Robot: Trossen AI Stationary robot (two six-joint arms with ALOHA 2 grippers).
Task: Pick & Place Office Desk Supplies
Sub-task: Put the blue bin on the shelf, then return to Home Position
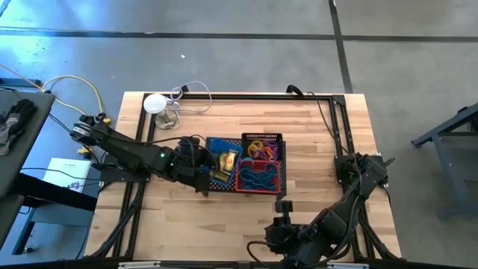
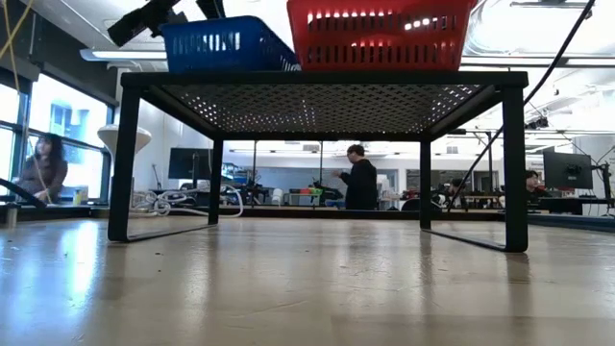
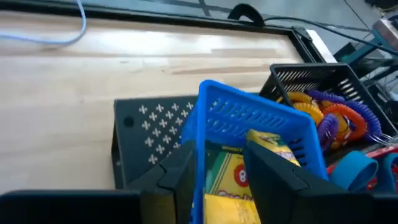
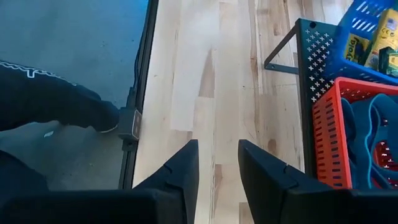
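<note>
place: open-plan lab | cues — seated people (image 2: 361, 179), monitors (image 2: 569, 171), ceiling strip lights (image 2: 125, 55)

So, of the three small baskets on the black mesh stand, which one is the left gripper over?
The blue basket, at the stand's left end. The left gripper hangs over its rim; the red basket and the black basket lie farther right.
</note>
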